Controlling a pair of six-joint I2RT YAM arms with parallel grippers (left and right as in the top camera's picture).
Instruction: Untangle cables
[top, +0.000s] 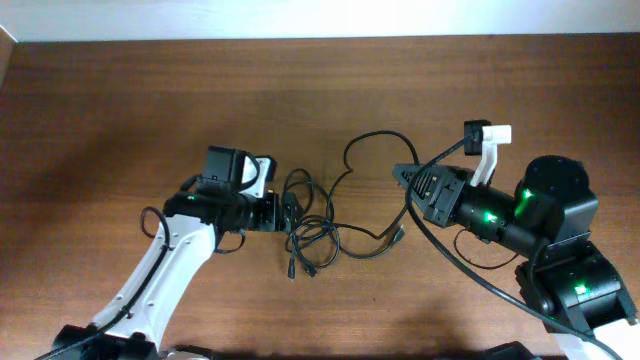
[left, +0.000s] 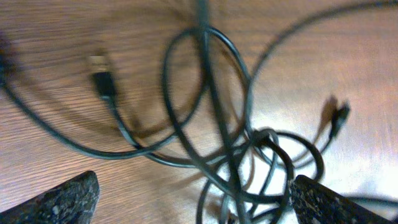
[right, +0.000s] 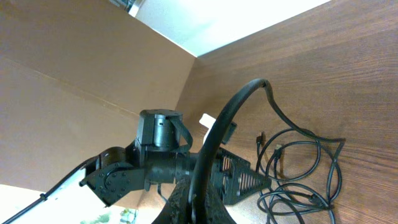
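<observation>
The cables (top: 312, 226) lie as one tangle of thin black loops in the middle of the table. My left gripper (top: 287, 213) is open at the tangle's left edge. In the left wrist view its speckled fingers (left: 65, 200) stand far apart, and the knotted loops (left: 249, 168) lie between them toward the right finger. A USB plug (left: 103, 79) lies loose to the left. My right gripper (top: 401, 175) is shut on one cable strand. In the right wrist view that strand (right: 231, 104) arcs up from the gripper (right: 198, 188) and drops to the tangle (right: 301, 168).
A loose plug end (top: 397, 237) lies right of the tangle, and two more (top: 300, 270) lie below it. A thicker black arm cable (top: 470, 272) runs along the right arm. The table's far edge (top: 320, 38) meets a white wall. A brown panel (right: 74, 74) stands behind the left arm (right: 158, 158).
</observation>
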